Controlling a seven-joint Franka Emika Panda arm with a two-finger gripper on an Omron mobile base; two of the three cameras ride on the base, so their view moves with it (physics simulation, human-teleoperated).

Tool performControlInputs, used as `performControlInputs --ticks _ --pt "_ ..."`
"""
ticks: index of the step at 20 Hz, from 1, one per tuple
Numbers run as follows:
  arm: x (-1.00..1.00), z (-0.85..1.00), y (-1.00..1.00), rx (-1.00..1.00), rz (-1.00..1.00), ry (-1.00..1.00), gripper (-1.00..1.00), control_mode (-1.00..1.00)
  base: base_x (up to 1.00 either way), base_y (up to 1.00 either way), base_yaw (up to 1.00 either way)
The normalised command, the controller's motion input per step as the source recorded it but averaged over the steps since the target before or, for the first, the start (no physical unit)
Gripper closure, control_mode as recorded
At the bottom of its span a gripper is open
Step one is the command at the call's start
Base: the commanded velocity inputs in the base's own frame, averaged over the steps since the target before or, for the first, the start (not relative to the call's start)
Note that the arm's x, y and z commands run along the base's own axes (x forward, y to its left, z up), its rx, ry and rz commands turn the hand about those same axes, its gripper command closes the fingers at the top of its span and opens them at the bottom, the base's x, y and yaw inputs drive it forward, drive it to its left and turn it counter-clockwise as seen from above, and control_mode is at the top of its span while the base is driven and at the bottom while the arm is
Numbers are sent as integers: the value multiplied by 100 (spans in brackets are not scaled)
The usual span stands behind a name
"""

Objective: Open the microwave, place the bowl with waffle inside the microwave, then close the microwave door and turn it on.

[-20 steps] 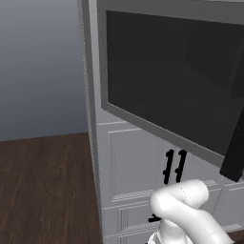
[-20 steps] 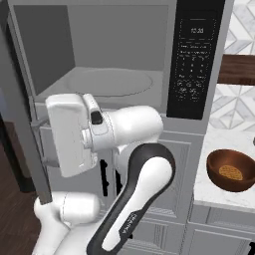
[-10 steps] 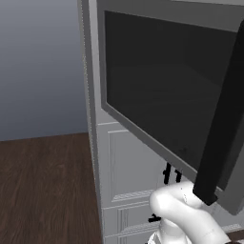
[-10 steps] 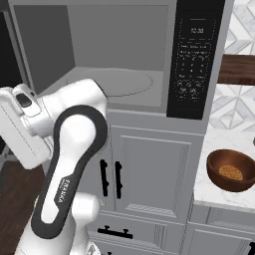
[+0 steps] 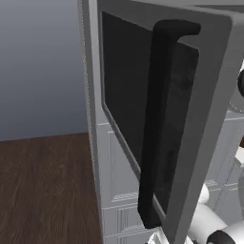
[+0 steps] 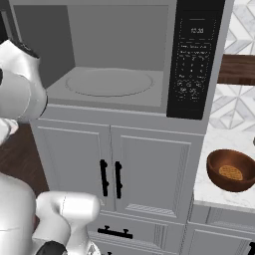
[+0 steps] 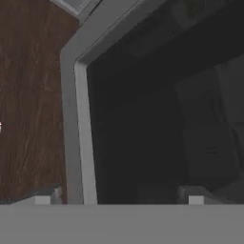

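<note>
Microwave (image 6: 149, 55) stands with its microwave door (image 5: 209, 95) swung open; bowl (image 6: 231, 170) waits on the surface (image 6: 211, 144) at four o'clock, gripper spread wide, empty.

The left base view looked from the microwave's left, close against the swung-out microwave door (image 5: 190, 95) and its black bar handle (image 5: 155, 124). The right base view faced the open microwave (image 6: 114, 55) squarely, taking in grey cabinets (image 6: 119, 169) and counter (image 6: 219, 149). The hand view pressed near the door's dark glass (image 7: 162, 119), wooden floor (image 7: 28, 95) beside it.
</note>
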Motion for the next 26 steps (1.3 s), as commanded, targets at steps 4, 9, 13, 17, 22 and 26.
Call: performControlInputs --ticks 4,9,13,17,22,26 --pt "3 -16 100 -33 -23 -20 -100 -100 0 0 0" --pt "-37 -38 -2 -9 -29 -47 -100 -100 0 0 0" --pt "-26 -59 -100 2 -25 -55 -100 -100 0 0 0" --pt "3 -30 -100 1 -24 -42 -100 -100 0 0 0" --pt "37 0 -100 -2 -28 -10 -100 -100 0 0 0" --pt "34 0 -100 0 -35 8 -100 -100 0 0 0"
